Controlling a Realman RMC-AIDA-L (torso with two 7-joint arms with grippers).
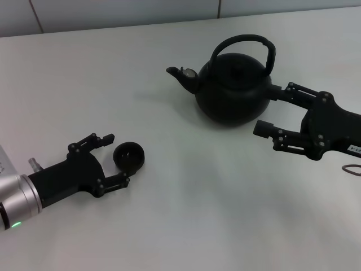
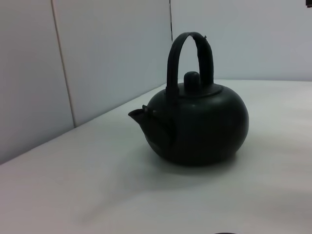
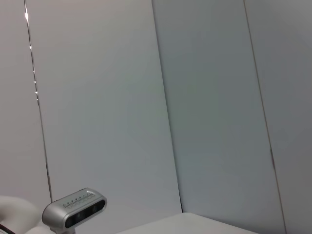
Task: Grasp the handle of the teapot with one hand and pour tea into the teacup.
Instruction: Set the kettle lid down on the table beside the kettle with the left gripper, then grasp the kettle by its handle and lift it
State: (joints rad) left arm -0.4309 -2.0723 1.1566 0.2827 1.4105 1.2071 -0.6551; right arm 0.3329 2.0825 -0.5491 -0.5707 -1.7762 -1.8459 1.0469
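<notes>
From the head camera we see the teapot (image 1: pixel 234 90) standing upright on the white bench (image 1: pixel 186 214), toward the far right of the work area, its short spout (image 1: pixel 181 75) pointing to the robot's left. The handle (image 1: pixel 245 48) arches over the lid, joined at both sides, with nothing gripping it. The right hand (image 1: pixel 269 110) is raised above the bench just beside the pot on its right side — its fingers spread wide, one reaching along the pot's flank and seeming to touch it, the other ending a little nearer the robot, apart from the body. It holds nothing. At the near left the left hand (image 1: pixel 117 159) rests on the bench with its two fingers parted around the teacup (image 1: pixel 128 156). The cup stands upright between them, well apart from the teapot; whether the fingertips press its wall we cannot tell, though the spread looks wider than the cup.

In the left wrist view we look across the bench at the teapot (image 2: pixel 197 124) side-on: round black body, knobbed lid (image 2: pixel 192 80), handle (image 2: pixel 187 53) upright over it, spout (image 2: pixel 141 117) turned aside. This arm's own fingers do not show — only a dark sliver at the frame's edge.

The right wrist view shows a grey panelled wall (image 3: pixel 195 97) and a silver camera unit (image 3: pixel 73 209); none of the task's things appear.
</notes>
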